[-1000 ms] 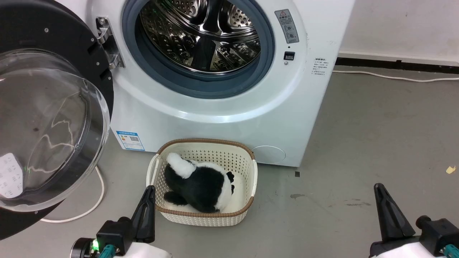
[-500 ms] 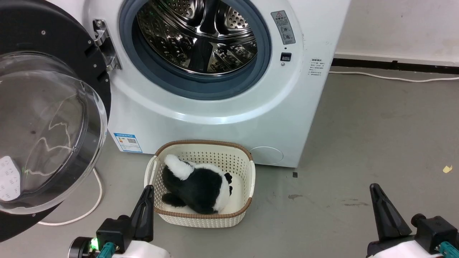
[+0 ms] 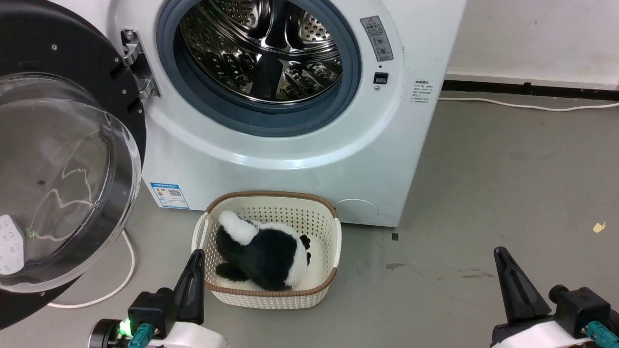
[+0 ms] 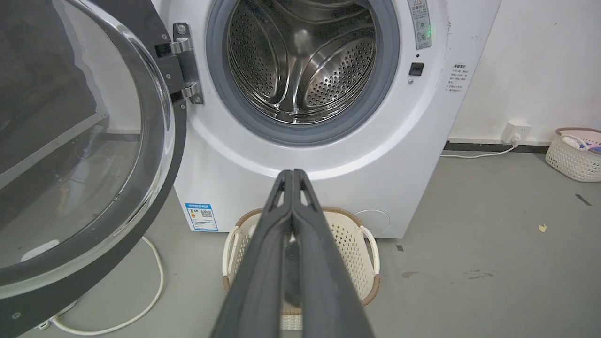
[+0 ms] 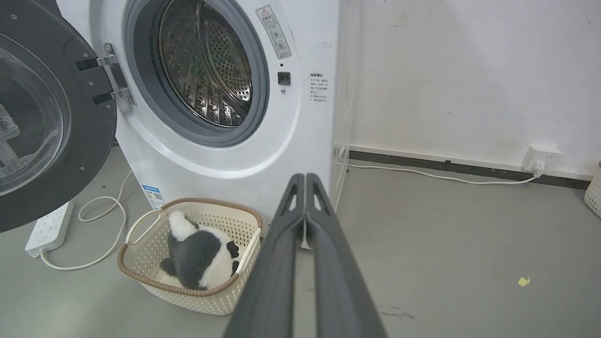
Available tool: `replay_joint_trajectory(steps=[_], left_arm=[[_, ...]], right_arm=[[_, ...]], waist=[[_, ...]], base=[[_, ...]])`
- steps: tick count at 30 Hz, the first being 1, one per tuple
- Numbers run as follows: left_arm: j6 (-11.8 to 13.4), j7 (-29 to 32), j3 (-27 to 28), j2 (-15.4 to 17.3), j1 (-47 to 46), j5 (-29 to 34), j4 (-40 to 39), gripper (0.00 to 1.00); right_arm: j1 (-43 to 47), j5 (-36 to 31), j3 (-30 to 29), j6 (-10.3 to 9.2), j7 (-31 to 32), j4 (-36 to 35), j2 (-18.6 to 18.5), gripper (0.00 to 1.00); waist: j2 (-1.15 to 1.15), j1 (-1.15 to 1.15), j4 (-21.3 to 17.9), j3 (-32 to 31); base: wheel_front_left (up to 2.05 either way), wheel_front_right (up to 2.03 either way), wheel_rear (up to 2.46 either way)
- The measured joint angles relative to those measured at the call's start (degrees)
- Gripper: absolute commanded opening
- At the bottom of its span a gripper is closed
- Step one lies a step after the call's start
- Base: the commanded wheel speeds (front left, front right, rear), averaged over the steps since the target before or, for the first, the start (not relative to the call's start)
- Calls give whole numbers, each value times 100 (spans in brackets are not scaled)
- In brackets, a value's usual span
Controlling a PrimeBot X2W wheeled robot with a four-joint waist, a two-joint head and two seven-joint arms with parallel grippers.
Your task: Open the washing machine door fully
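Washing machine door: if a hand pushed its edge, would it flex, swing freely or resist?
The washing machine door likely swings rigidly on its metal hinge; the thick black ring should not flex. The bulging glass bowl suggests it is fairly heavy, so slow to start. Glossy surfaces may be slippery.

Washer: warning-triangle sticker; QR-code label; text illegible

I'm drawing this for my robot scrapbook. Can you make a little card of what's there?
Round glossy black washing machine door: swung open, on the left
Shiny steel drum: nothing seen inside
Cream plastic basket: on floor before machine
Black-and-white plush toy: lying in basket
Left hand: shut, holding nothing
Right hand: shut, holding nothing
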Motion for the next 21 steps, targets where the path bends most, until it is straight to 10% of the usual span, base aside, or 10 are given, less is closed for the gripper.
replay_joint_trajectory(steps=[21], left_arm=[[5, 263, 62, -24, -18, 136, -96, 0]], right_arm=[[-15, -97, 82, 0, 275, -40, 0, 0]], waist=[[0, 0, -90, -50]], base=[[0, 0, 0]])
